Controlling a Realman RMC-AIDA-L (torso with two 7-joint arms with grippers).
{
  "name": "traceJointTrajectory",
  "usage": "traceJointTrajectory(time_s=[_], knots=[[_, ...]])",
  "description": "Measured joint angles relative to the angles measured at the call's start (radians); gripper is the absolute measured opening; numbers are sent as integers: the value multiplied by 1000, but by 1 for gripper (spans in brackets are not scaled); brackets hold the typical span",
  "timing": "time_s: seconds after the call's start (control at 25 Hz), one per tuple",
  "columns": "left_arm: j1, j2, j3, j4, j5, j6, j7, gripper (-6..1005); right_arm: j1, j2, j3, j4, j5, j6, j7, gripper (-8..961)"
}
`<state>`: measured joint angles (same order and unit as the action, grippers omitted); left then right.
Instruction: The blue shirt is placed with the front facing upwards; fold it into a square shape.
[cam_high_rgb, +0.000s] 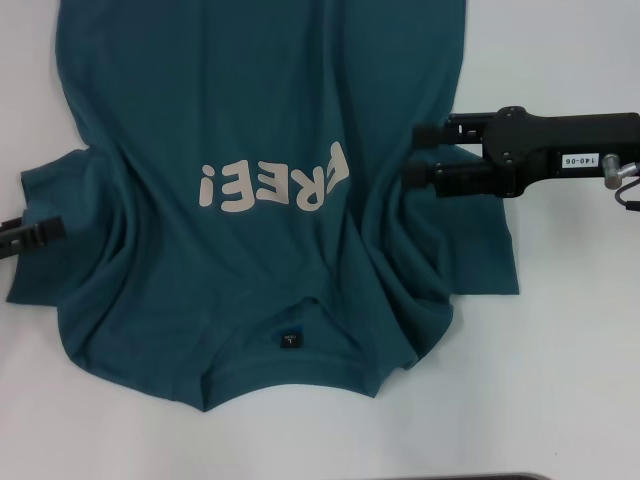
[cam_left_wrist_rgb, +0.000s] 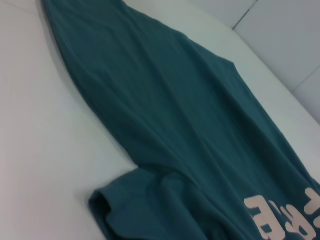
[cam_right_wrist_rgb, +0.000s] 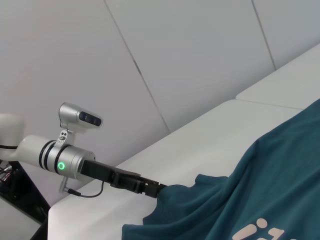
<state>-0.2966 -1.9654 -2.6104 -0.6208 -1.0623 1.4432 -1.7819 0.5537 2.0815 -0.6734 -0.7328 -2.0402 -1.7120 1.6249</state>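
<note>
A smooth white table is seen, a seam line running across its far part in the wrist views. Spread flat on it, front up, lies a large dark teal-blue cotton T-shirt, rumpled at both sleeves, collar nearest the robot.

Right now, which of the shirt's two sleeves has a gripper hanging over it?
The sleeve on the robot's right: the right gripper, open, hangs well above it. At the other sleeve, the left gripper sits at the cloth's edge.
</note>
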Motion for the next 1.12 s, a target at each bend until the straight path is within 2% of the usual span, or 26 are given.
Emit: traceJointTrajectory(time_s=[0.36, 1.0, 1.12], knots=[[-7, -4, 0, 2, 29, 9, -3, 844, -1, 0, 0, 2, 0, 1, 0, 759], [-29, -4, 24, -5, 48, -3, -31, 762, -2, 0, 0, 3, 0, 3, -1, 760], [-36, -5, 26, -6, 59, -3, -35, 648, -2, 0, 0, 3, 0, 4, -1, 760]])
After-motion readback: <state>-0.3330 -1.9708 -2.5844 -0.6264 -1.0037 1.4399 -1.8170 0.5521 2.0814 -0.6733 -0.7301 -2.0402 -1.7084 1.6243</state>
